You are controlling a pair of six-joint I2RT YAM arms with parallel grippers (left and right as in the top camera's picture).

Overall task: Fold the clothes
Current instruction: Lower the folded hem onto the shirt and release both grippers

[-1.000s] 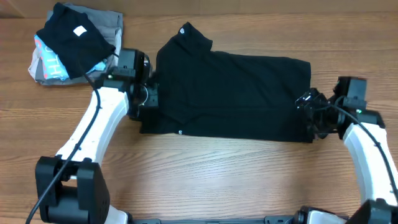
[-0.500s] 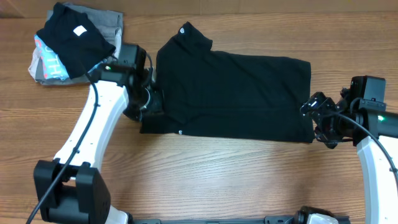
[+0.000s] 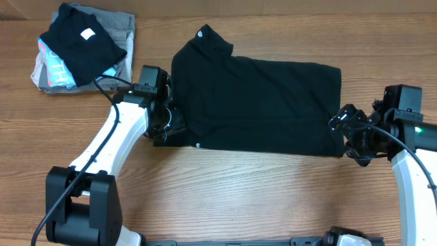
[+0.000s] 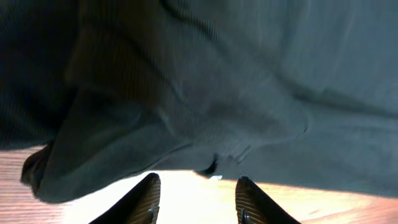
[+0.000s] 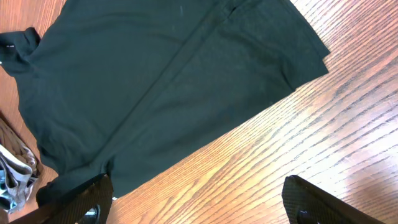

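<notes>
Black and soft, the shirt [image 3: 259,102] lies flat on the wooden counter [image 3: 239,198], folded into a long band, with the collar at its far left corner and its other end to the right. The left fingers [image 4: 147,198] are spread at the shirt's left edge, just before the bunched cloth, with only bare wood between them. The right fingers [image 5: 314,200] are spread wide over bare counter just beside the shirt's right end and pinch nothing.

Black shirt [image 5: 155,81] lies flat on wooden table [image 5: 311,137], right pincer [image 5: 196,198] spread wide
</notes>
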